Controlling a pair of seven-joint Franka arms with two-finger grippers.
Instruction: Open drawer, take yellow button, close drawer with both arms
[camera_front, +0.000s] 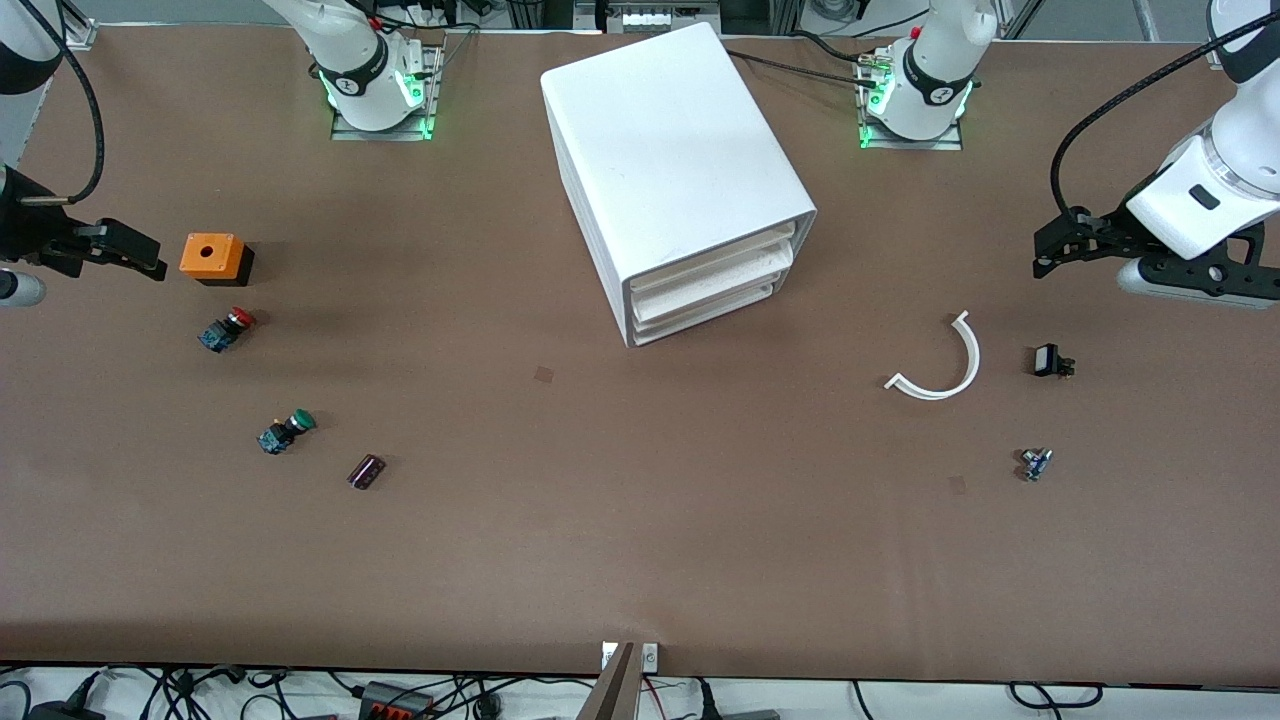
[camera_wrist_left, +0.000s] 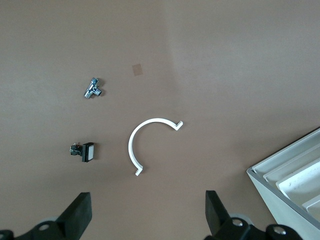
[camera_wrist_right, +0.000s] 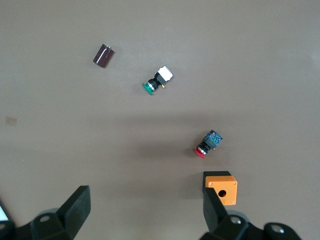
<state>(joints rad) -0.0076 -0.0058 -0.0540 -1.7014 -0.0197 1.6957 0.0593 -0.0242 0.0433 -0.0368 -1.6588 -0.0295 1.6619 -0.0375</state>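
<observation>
Three light, stiff plastic drawers (camera_front: 715, 285) sit shut in the white cabinet (camera_front: 670, 160) at mid-table, best hooked by a front lip, while the left gripper (camera_front: 1045, 262) and right gripper (camera_front: 150, 262) wait with fingers apart; the yellow-capped button is unseen.

Both arms wait raised over opposite table ends, the left gripper (camera_front: 1045, 262) pointing straight down, the right gripper (camera_front: 150, 262) nearly straight down, each with fingers spread and empty.

Brown table (camera_front: 640, 560) surface; tangled cables (camera_front: 400, 695) along near edge; even overhead light.
</observation>
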